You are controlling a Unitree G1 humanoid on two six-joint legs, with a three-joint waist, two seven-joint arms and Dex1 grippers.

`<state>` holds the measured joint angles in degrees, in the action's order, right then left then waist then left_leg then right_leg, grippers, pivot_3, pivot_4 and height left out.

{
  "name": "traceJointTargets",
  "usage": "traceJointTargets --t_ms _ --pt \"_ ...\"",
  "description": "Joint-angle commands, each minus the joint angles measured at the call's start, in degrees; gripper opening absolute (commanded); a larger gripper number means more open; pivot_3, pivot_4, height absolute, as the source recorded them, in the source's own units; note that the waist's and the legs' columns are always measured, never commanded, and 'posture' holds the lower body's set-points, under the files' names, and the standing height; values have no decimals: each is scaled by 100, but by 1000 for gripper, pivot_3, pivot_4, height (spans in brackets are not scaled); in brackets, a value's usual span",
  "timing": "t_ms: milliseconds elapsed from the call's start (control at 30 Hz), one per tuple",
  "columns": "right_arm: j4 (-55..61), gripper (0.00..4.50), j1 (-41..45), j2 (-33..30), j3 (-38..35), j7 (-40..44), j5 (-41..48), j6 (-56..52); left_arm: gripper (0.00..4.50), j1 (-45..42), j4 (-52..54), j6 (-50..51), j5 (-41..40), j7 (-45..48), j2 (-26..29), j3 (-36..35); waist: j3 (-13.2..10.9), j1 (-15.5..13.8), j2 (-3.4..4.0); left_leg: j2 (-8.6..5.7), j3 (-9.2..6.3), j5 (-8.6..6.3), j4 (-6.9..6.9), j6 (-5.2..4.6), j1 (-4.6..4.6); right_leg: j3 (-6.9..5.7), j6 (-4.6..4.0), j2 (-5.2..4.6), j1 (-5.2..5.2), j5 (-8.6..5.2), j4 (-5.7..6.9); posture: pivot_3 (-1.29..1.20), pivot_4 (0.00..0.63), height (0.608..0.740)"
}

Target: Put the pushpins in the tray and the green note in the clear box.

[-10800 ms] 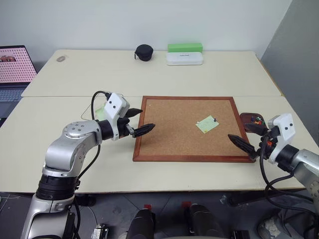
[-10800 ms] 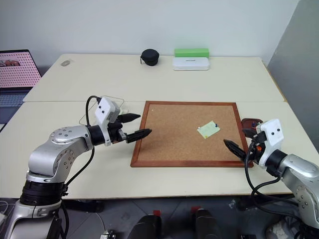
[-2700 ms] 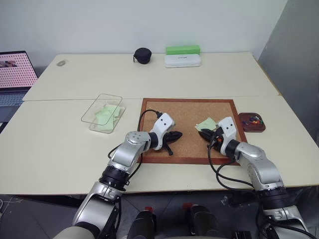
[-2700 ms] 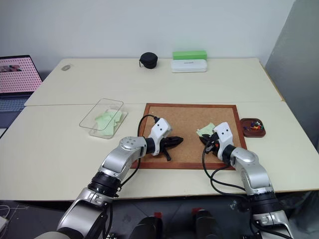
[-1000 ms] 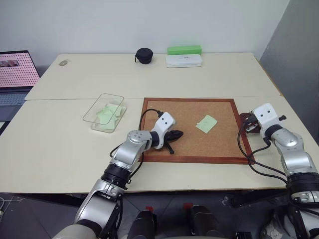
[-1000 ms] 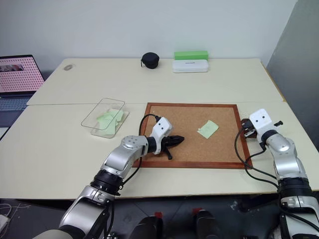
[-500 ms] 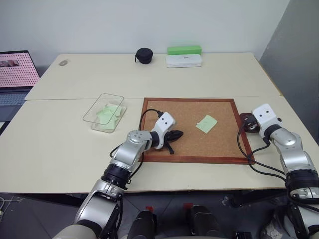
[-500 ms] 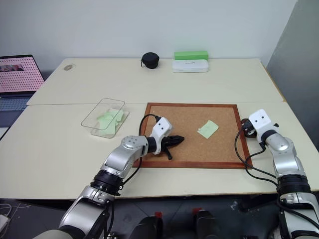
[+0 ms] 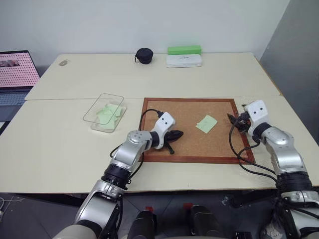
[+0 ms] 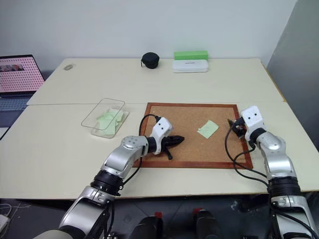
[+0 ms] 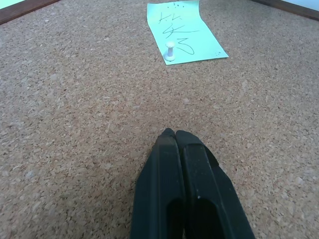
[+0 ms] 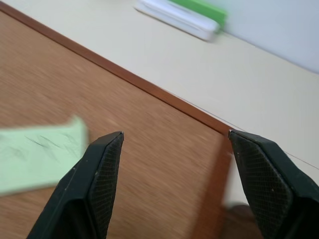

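Left eye view: wood-framed corkboard (image 9: 188, 130) centre; clear plastic box (image 9: 103, 112) at nine o'clock. Pale-green note (image 9: 206, 123) is pinned by a white pushpin (image 11: 170, 50). Left gripper (image 9: 174, 135) is closed and empty; right gripper (image 12: 174, 144) part open at three o'clock.

The green note (image 9: 206, 123) lies on the corkboard (image 9: 189, 149), the clear box (image 9: 103, 112) to its left.

A wood-framed corkboard (image 9: 189, 130) lies on the cream tabletop (image 9: 65, 149). Along the tabletop's far edge sit a round black pouch (image 9: 144, 55), a white oblong case (image 9: 184, 60) and, touching it behind, a bright green oblong box (image 9: 184, 49). An open laptop (image 9: 15, 74) stands at the far left.
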<state>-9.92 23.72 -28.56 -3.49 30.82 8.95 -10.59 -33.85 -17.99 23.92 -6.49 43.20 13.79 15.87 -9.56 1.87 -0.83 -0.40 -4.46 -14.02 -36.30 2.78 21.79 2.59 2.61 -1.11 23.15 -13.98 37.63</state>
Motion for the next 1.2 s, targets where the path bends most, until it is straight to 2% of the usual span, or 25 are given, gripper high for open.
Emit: traceJointTargets --t_ms 33,333,667,800,1200 --pt "754 3550 -75 271 197 265 417 -488 0 159 -241 167 212 -104 27 109 0 -1 0 0 -1 0 0 0 0 -1 0 0 0 0 0 0 150 740" --pt "442 3550 111 681 861 468 192 -510 0 204 -140 201 204 -102 83 83 0 7 0 -1 -1 0 0 0 0 -2 0 0 1 0 0 0 150 740" --pt "-466 3550 513 931 1005 498 -80 -183 0 229 -70 270 190 -93 124 60 0 13 0 2 -1 0 1 0 -1 -3 -1 2 2 0 1 0 150 740" --pt "-645 2961 567 961 948 501 -98 -121 0 240 -43 295 190 -112 130 47 0 14 0 2 0 0 1 0 -1 -2 -1 2 2 0 0 0 150 740" --pt "-948 633 658 1047 885 392 -114 42 0 227 -48 284 192 -160 107 46 0 28 0 2 -1 0 1 0 -1 -2 -1 2 2 0 1 0 150 740"
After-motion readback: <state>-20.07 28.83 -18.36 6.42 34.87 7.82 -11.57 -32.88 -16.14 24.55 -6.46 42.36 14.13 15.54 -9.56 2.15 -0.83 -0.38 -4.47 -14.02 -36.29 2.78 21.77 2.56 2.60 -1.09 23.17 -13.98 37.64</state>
